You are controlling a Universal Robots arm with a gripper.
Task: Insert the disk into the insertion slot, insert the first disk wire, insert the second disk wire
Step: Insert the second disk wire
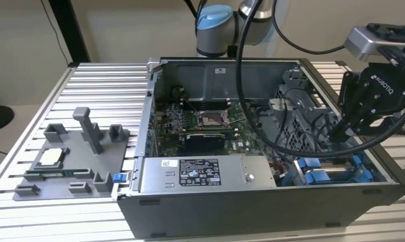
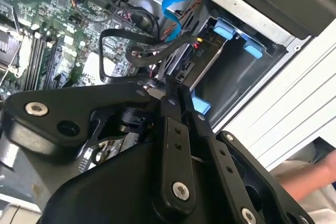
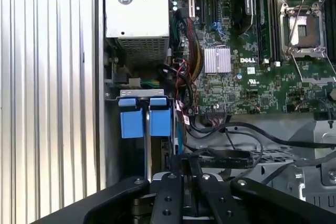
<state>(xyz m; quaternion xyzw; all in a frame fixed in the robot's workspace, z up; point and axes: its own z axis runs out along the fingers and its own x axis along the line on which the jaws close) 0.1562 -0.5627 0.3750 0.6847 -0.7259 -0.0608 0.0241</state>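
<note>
The gripper (image 1: 338, 135) is hanging inside the open computer case (image 1: 256, 212), at the exterior view's right. In the second wrist view, its fingers (image 2: 173, 95) are sitting close together, pinching a black cable (image 2: 152, 51) at the tips. The insertion slot (image 3: 144, 116) is lying just beside the gripper, its blue fittings showing; the disk appears to be sitting in it, edge-on. The motherboard (image 1: 202, 126) is lying near the slot. The grey power-supply box (image 1: 206, 174) is sitting along the case's near wall.
</note>
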